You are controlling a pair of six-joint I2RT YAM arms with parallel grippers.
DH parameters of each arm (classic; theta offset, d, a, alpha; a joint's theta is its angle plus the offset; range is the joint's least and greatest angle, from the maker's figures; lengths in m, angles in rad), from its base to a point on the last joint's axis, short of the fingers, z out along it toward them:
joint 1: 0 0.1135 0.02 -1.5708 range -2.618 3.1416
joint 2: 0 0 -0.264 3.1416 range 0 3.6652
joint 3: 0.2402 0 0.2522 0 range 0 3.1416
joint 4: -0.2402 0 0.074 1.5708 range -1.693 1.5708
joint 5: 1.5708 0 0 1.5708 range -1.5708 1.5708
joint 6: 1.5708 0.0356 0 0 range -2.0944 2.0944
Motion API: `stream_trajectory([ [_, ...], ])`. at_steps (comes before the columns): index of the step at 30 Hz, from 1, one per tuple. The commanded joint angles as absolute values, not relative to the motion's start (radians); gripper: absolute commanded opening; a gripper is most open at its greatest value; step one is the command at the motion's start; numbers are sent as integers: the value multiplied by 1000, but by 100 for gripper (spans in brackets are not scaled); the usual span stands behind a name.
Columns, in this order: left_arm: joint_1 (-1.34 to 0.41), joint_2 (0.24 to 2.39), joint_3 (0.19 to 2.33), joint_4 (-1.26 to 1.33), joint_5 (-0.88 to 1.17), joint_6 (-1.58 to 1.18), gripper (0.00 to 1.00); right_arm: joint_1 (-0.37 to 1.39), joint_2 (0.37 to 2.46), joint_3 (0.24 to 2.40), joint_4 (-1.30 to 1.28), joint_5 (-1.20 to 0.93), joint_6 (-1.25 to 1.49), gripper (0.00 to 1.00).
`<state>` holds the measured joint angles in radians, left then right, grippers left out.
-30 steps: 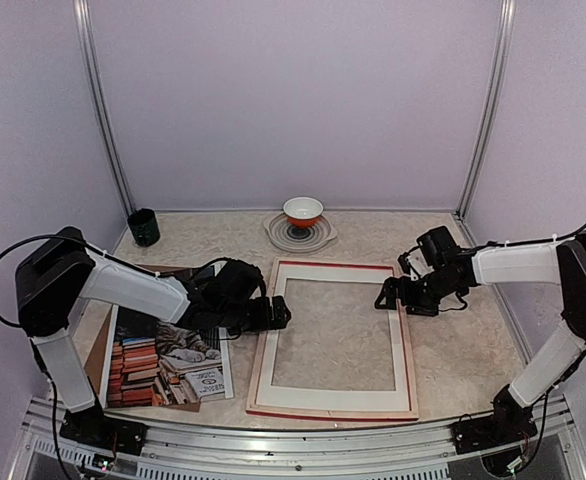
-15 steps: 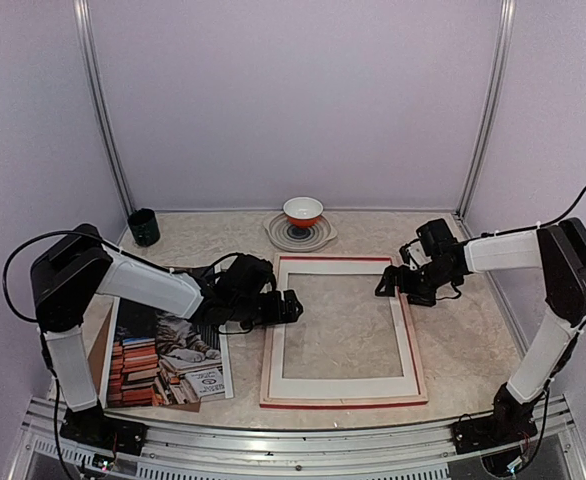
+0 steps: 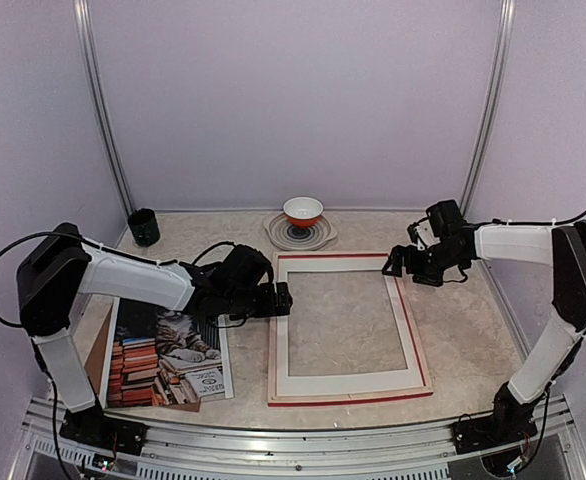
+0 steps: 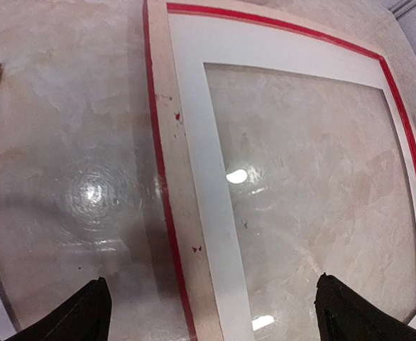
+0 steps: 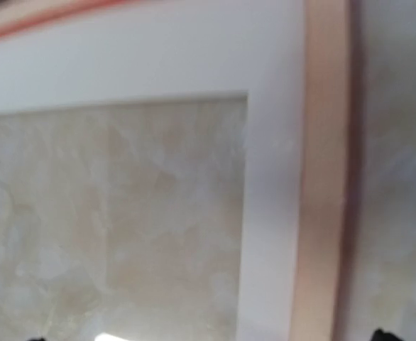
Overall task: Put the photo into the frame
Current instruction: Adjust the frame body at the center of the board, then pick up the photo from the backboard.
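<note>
L gripper (image 3: 281,299) & R gripper (image 3: 393,265) both wide apart, holding nothing, at frame (image 3: 348,394) edges. Photo (image 3: 168,365) lies flat left of frame, long side near-to-far. L gripper is closer.

the frame (image 3: 275,350) lies flat in the middle of the table (image 3: 473,330). it is big, with pale wood edges, a thin red line around them and a clear middle. the photo (image 3: 168,365) of a grey cat and red books lies flat to its left, apart from it.
</note>
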<state>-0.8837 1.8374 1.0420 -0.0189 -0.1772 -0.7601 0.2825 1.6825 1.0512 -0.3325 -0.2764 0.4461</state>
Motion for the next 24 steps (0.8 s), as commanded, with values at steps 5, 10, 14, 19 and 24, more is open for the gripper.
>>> stream_trajectory([
  [5, -810, 1613, 1061, -299, -396, -730, 99, 284, 1513, 1153, -345, -446, 424, 99],
  [10, -688, 1453, 955, -385, -458, -779, 99, 426, 1572, 1271, -334, -495, 466, 99],
  [14, -625, 1378, 901, -482, -536, -813, 99, 553, 1673, 1367, -304, -506, 514, 99],
  [19, -530, 1360, 877, -634, -613, -924, 99, 725, 1869, 1587, -338, -515, 550, 99],
  [24, -474, 1376, 851, -692, -630, -983, 99, 867, 2088, 1831, -405, -534, 564, 99],
])
